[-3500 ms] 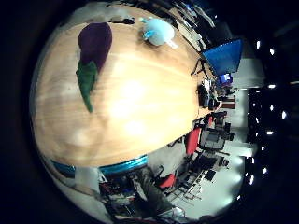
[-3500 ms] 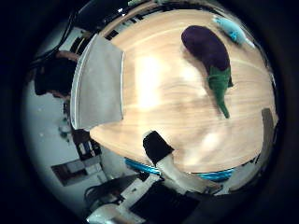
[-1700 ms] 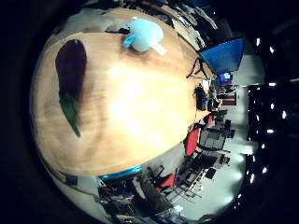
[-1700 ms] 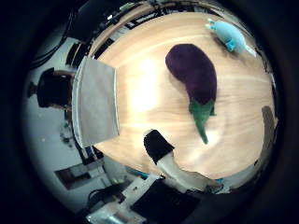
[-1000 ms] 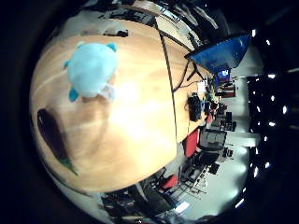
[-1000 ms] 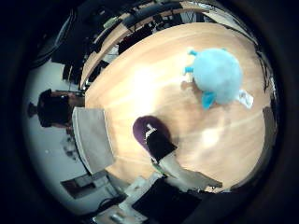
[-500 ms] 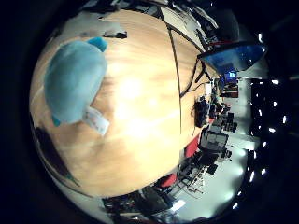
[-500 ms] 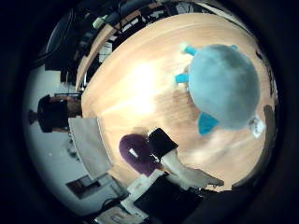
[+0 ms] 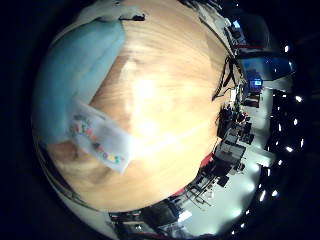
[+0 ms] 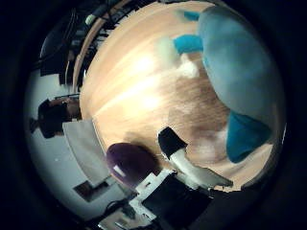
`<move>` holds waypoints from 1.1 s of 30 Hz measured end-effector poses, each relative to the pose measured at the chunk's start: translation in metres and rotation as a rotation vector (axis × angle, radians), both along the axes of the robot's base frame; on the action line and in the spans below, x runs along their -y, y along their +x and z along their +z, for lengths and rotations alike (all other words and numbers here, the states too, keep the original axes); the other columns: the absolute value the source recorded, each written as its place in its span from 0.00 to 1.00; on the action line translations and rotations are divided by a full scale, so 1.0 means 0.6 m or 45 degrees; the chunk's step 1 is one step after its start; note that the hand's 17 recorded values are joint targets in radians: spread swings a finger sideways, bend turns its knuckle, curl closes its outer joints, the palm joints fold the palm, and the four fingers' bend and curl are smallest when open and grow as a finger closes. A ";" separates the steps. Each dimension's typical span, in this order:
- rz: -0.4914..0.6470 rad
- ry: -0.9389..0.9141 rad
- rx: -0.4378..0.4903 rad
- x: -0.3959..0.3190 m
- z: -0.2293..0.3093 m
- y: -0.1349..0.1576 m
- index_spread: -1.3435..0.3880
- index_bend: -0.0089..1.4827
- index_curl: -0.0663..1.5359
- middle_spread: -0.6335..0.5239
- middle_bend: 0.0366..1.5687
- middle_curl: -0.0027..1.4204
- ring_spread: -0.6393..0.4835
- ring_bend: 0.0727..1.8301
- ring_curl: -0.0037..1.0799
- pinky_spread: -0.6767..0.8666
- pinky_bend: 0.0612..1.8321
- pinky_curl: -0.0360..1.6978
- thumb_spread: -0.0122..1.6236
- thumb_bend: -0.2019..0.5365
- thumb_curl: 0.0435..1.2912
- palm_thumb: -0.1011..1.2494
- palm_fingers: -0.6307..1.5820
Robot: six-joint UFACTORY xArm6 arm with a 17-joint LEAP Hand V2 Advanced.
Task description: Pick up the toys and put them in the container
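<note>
Blue plush toy [image 10: 240, 72] close under palm; fingers [image 10: 192, 170] seemingly uncurled.

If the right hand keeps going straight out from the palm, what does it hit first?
Most likely the light blue plush toy: it lies on the wooden table and fills much of both palm views, so it is close. Exact depth is unclear.

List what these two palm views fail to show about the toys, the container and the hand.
- Blue plush toy: cut off by the edge in both views; whole shape unseen.
- Purple toy: thumb-side view, partly hidden behind the hand.
- Grey container: only part shows; its inside cannot be seen.
- Hand: only one finger shows; open or shut cannot be told.
- Tag on the plush: print blurred.
</note>
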State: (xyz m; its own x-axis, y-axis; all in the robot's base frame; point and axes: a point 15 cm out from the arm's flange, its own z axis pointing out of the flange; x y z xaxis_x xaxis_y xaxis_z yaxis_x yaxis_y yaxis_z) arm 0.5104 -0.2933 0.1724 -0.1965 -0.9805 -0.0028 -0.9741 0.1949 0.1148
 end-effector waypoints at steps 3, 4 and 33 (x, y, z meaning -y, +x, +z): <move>-0.007 0.000 0.000 0.005 -0.007 0.000 0.50 0.10 0.20 0.37 0.11 0.25 0.45 0.27 0.25 0.62 0.68 0.02 0.56 0.25 0.22 0.36 0.41; -0.007 -0.003 0.005 0.006 -0.008 0.002 0.50 0.10 0.19 0.37 0.11 0.25 0.44 0.28 0.25 0.60 0.70 0.02 0.57 0.26 0.22 0.38 0.41; -0.090 0.023 0.073 0.031 -0.013 0.006 0.57 0.65 0.41 0.32 0.65 0.47 0.35 0.66 0.49 0.22 0.71 0.17 0.74 0.26 0.17 0.45 0.91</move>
State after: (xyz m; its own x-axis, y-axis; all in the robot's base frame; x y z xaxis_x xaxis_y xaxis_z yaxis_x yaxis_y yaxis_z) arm 0.5141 -0.3120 0.1644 -0.2641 -0.9639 -0.0337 -0.9631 0.2617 0.0636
